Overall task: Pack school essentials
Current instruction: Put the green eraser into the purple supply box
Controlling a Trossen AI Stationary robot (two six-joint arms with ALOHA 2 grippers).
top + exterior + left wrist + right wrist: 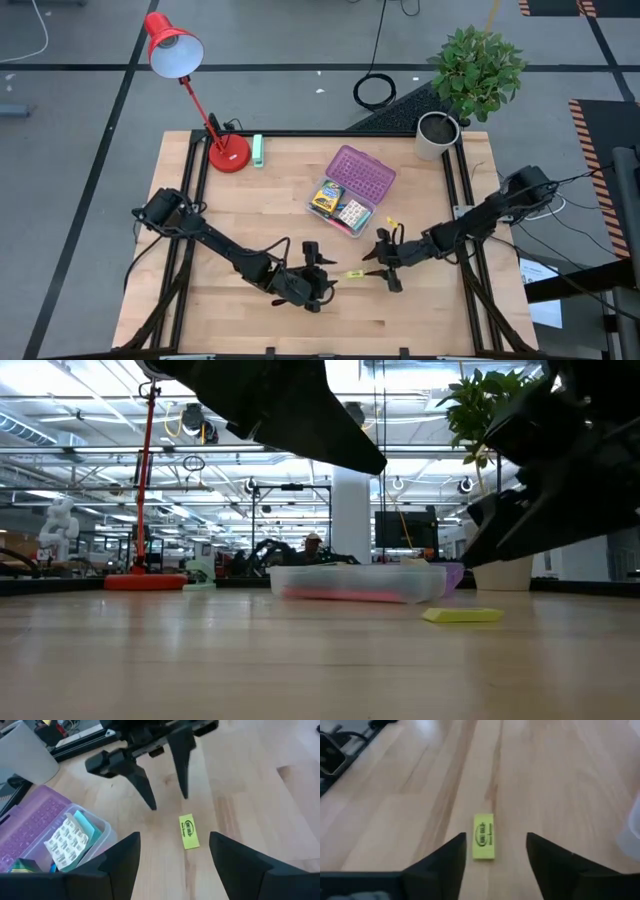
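A tiny yellow eraser (pixel 354 274) lies flat on the wooden table, seen close in both wrist views (pixel 189 831) (pixel 484 842). My left gripper (pixel 325 272) stands open just to its left. My right gripper (pixel 378 265) stands open just to its right, low over the table, with the eraser ahead of its fingertips. The clear case (pixel 340 210) with its purple lid (pixel 362 172) lies open behind them. It holds a green-yellow crayon box (pixel 327 197) and a small patterned pack (pixel 352 213).
A red desk lamp (pixel 228 152) and a mint-green block (pixel 258 150) stand at the far left, and a potted plant (pixel 437 133) at the far right. A small yellow tag is on my right gripper's cable. Bare wood lies toward the near edge.
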